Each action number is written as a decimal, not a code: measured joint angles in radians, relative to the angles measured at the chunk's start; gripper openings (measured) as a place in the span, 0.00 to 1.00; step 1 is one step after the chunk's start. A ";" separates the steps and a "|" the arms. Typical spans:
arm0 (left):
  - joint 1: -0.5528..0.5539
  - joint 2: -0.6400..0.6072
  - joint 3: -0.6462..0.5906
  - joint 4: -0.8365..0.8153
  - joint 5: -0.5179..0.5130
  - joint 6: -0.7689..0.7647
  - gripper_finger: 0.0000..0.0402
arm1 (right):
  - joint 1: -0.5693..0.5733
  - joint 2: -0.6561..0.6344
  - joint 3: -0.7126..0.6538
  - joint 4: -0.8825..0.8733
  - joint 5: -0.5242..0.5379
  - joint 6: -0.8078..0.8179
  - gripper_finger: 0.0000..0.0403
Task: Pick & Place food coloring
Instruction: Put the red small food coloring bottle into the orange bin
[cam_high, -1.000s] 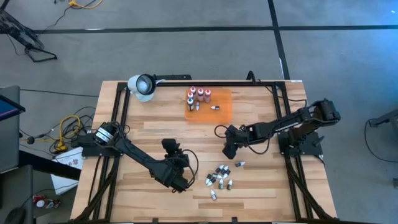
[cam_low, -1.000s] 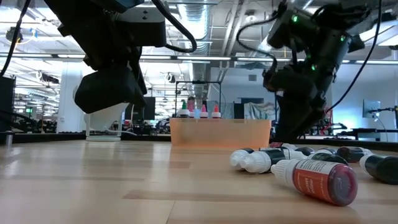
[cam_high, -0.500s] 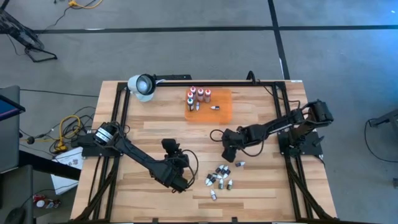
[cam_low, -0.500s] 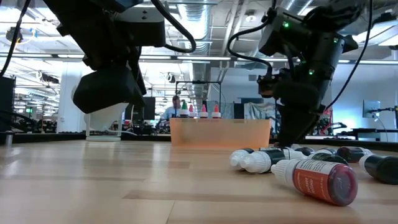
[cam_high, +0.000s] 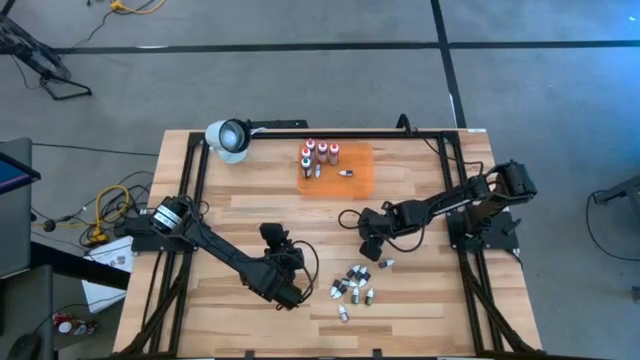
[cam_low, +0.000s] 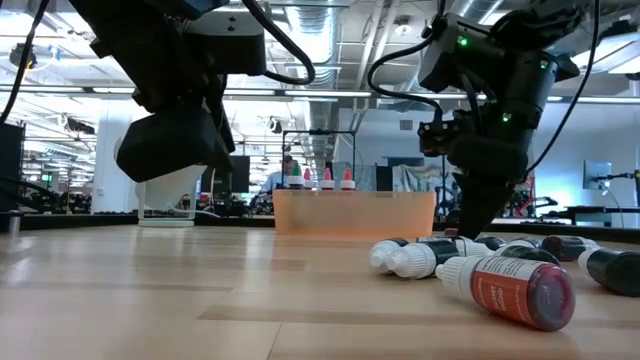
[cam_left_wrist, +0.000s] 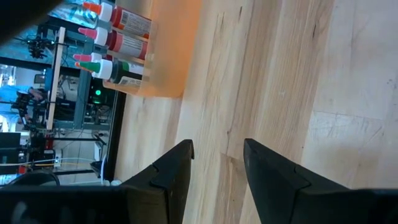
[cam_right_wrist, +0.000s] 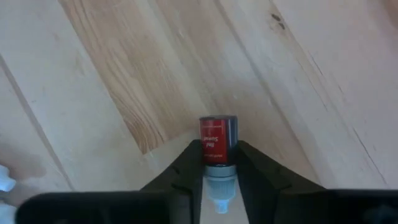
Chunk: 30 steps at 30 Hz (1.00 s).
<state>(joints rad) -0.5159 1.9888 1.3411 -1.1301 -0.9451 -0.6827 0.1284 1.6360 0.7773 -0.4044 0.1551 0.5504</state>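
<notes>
Nearest my low camera, a stubby cylindrical bottle with a glossy dark red label (cam_low: 520, 290) lies on its side on the pale, grainy wood table (cam_low: 150, 300), its white conical cap pointing left. Just behind it a loose heap of food coloring bottles (cam_high: 353, 284) sprawls, small dark-bodied and white-capped droppers, several touching one another.

My right gripper (cam_right_wrist: 218, 163) is down at the far edge of that heap, and I see its two dark, matte fingers pinched tight on a red-labelled bottle (cam_right_wrist: 217, 138): they clamp its neck, the white ribbed cap sits between them and the round body juts out over the planks. From above, that gripper (cam_high: 369, 245) sits just beyond the heap.

My left gripper (cam_left_wrist: 216, 163) hangs over bare wood near the front of the table, left of the heap; its blunt, angular fingers stand partly apart with nothing between them.

Farther back lies the translucent orange bin (cam_high: 352, 172). On its left end stand several slim upright bottles (cam_high: 316, 155) with pointed coloured tips, and one small bottle (cam_high: 345, 173) lies flat near the bin's middle. Left of the bin, at the table's back edge, sits a round white lamp head (cam_high: 229, 137).
</notes>
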 joint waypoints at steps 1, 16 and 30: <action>0.000 0.000 0.000 0.000 0.000 0.000 0.35 | 0.000 0.000 0.000 0.002 0.000 -0.014 0.16; 0.000 0.000 0.000 0.005 -0.002 -0.001 0.35 | 0.016 0.001 0.058 0.083 0.002 -0.229 0.17; 0.009 0.000 0.000 0.005 -0.092 0.045 0.35 | -0.033 0.000 0.298 -0.015 0.263 -0.525 0.18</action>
<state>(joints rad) -0.5072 1.9888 1.3411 -1.1248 -1.0375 -0.6381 0.0951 1.6363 1.0751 -0.4189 0.4176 0.0254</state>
